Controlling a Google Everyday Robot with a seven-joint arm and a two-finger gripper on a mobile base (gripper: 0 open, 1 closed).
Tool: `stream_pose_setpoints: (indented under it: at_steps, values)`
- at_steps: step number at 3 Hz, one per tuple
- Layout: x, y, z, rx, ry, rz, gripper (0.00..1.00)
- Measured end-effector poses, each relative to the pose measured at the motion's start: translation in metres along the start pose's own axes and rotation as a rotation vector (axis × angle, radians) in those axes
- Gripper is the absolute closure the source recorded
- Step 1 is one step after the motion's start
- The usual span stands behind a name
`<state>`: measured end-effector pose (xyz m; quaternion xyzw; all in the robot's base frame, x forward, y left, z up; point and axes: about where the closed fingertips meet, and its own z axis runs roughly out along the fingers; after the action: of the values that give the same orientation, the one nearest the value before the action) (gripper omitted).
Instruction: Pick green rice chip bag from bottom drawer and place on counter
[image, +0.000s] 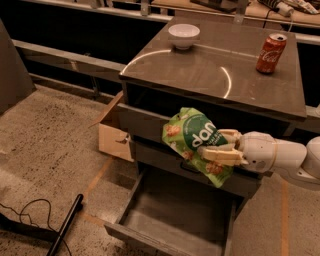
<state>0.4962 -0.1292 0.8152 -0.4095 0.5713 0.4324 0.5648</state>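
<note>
One gripper (214, 145), in from the right, clamps the one bag (191, 134), held in air before the two upper drawers (142, 122), the top one partly open, and above the open bottom drawer (177, 215). On the counter (200, 70): one bowl (184, 36), one can (270, 46), well apart. One box (114, 137) at left.

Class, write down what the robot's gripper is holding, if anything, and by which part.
The gripper holds the green rice chip bag by its right-hand edge, above the open bottom drawer.
</note>
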Motion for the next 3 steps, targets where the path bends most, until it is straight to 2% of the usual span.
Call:
stream_pose_setpoints:
  at_steps: [2, 3]
  values:
    - [-0.054, -0.048, -0.004, 0.054, 0.078, -0.075, 1.00]
    - [-0.075, -0.072, -0.004, 0.124, 0.095, -0.108, 1.00]
